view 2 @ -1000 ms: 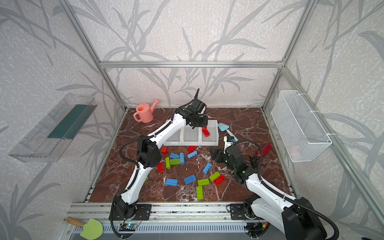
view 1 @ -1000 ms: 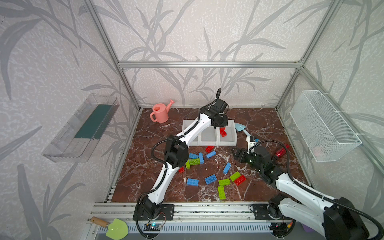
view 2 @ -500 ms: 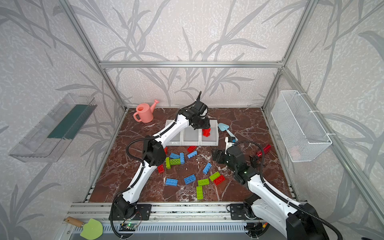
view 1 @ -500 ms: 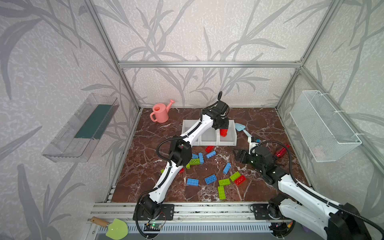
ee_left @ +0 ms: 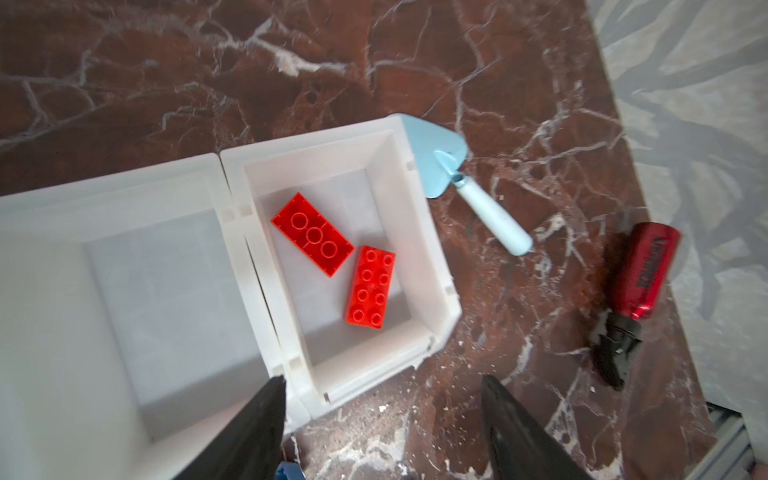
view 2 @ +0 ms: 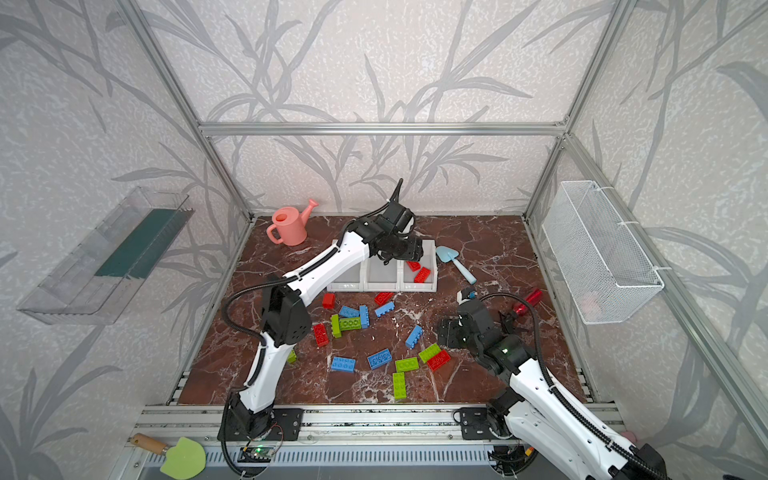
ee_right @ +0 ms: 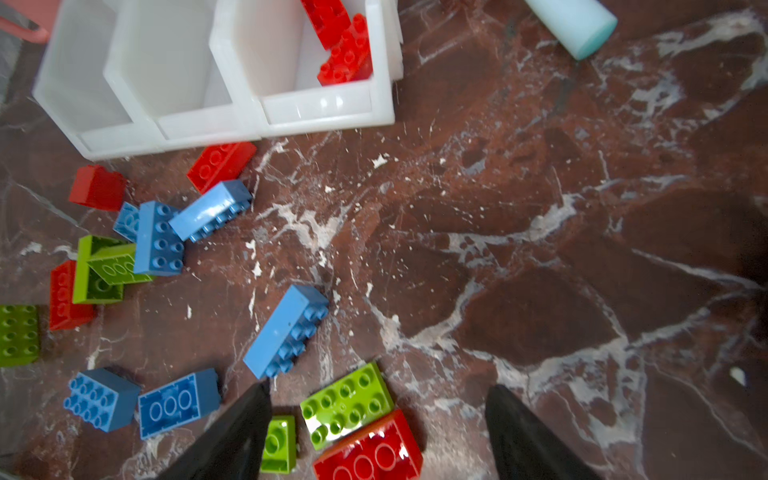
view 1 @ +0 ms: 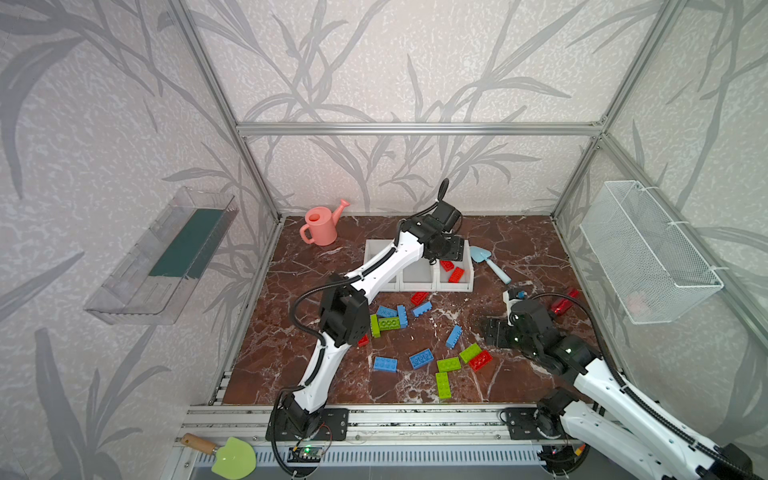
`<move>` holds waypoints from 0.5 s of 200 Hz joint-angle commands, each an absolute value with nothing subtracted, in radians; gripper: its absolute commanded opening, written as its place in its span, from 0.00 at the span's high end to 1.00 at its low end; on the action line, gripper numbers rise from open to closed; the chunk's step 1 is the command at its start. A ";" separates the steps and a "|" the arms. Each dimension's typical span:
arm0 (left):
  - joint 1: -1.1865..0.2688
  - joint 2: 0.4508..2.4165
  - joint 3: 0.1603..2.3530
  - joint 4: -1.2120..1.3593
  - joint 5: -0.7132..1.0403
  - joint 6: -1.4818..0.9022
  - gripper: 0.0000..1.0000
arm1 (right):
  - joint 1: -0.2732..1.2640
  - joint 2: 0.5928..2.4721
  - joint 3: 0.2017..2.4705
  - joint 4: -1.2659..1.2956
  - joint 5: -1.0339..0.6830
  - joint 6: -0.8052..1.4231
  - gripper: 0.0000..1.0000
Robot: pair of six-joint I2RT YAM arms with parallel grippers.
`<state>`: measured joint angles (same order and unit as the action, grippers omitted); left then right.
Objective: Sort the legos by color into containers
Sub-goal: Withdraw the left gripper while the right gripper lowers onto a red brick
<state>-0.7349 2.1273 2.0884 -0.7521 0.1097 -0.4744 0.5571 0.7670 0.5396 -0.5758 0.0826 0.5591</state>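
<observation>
The left gripper (ee_left: 382,415) hangs wide open and empty over the front lip of the rightmost of three joined white plastic bins (ee_left: 419,232), near the back edge of the red-brown marble tabletop (ee_left: 519,62). Two red studded plastic bricks (ee_left: 312,235) lie inside that bin, and a light-blue toy trowel (ee_left: 490,212) lies just beside it. The right gripper (ee_right: 380,428), also open and empty, hovers by a lime green brick (ee_right: 347,403) among scattered blue and red bricks (ee_right: 286,328). A second ago the left jaws clamped one red brick above the bin.
</observation>
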 commanded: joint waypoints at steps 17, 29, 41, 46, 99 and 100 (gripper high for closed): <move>-0.776 1.849 1.722 -0.497 0.015 -0.524 0.26 | 0.655 0.798 0.563 -0.750 0.123 0.623 0.17; -0.789 1.773 1.602 -0.443 -0.018 -0.544 0.26 | 0.695 0.828 0.567 -0.764 0.129 0.632 0.20; -0.799 1.702 1.487 -0.395 -0.044 -0.565 0.27 | 0.732 0.855 0.565 -0.766 0.140 0.677 0.21; -0.803 1.677 1.445 -0.376 -0.053 -0.574 0.27 | 0.746 0.865 0.563 -0.764 0.147 0.687 0.21; -0.815 1.420 1.091 -0.308 -0.125 -0.632 0.27 | 0.835 0.989 0.561 -0.726 0.110 0.663 0.11; -0.815 1.416 1.086 -0.309 -0.126 -0.633 0.27 | 0.836 0.990 0.561 -0.726 0.110 0.662 0.11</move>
